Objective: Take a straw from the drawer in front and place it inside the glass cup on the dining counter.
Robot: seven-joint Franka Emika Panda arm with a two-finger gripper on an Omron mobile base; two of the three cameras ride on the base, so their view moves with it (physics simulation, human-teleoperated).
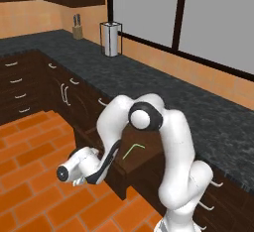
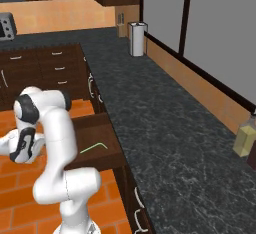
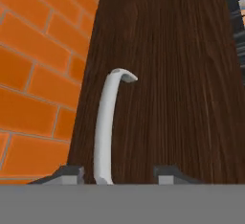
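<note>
Evidently, the opening stage had been completed: the drawer (image 1: 130,162) was seen pulled out from the run of dark cabinets beneath the black speckled surface (image 1: 163,89), its interior exposed from above. The straw (image 1: 133,149) was seen lying flat on the drawer floor, bent end uppermost in the left base view, and was touched by nothing. In the right base view the straw (image 2: 93,148) was confirmed at rest inside the open drawer (image 2: 97,145).

The gripper (image 3: 115,173) was positioned low at the drawer front, out over the orange tiled floor (image 1: 30,176). In the hand view the curved silver handle (image 3: 107,122) was seen rising between the two fingers (image 3: 67,173), which were spread to either side of it with a gap visible at each side; the handle was judged to be released rather than pinched.

The glass cup and the dining counter were not identified. Remaining work was judged to be the greater part of the task: the hand was to be lifted clear of the handle, the straw was to be grasped from the drawer floor, carried to the cup and set inside it. A thin straw lying flat was expected to demand a precise, low approach.
</note>
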